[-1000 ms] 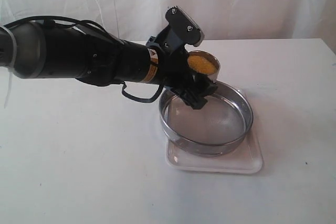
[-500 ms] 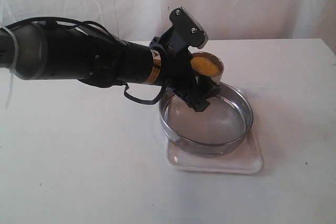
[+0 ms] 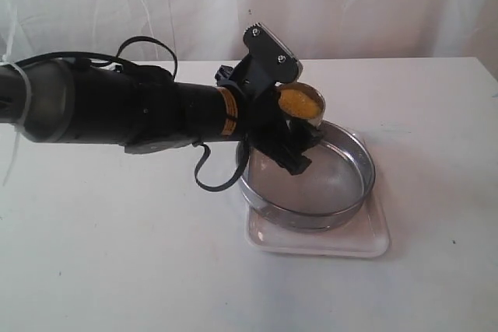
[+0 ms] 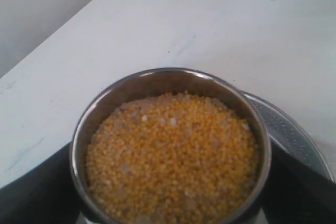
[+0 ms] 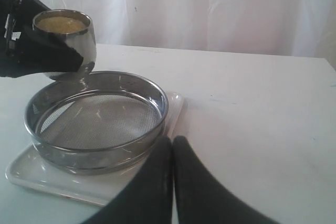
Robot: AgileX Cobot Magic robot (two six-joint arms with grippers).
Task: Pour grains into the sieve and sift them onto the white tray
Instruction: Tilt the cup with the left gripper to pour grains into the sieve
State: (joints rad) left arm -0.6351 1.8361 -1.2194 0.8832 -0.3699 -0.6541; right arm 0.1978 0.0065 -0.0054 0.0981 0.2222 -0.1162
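Observation:
My left gripper (image 3: 294,136) is shut on a small steel cup (image 3: 303,106) and holds it above the far left rim of the sieve (image 3: 352,192). The cup (image 4: 79,129) is nearly full of golden-yellow grains (image 4: 173,156) with some paler bits, and is tilted a little. In the right wrist view the cup (image 5: 79,45) hangs over the sieve (image 5: 100,114), whose mesh shows no grains. The sieve sits on the white tray (image 3: 327,240). My right gripper (image 5: 172,142) is shut on nothing, raised beside the tray (image 5: 176,103), and does not appear in the exterior view.
The white table (image 3: 117,254) carries the tray and sieve. A white curtain (image 3: 350,5) hangs behind the table's far edge. The left arm's thick black forearm (image 3: 132,106) and its loose cable (image 3: 210,180) stretch over the table's left half.
The left wrist has rolled and the cup has stayed above the sieve's far rim. The grains are still in the cup. Sieve and tray have not moved.

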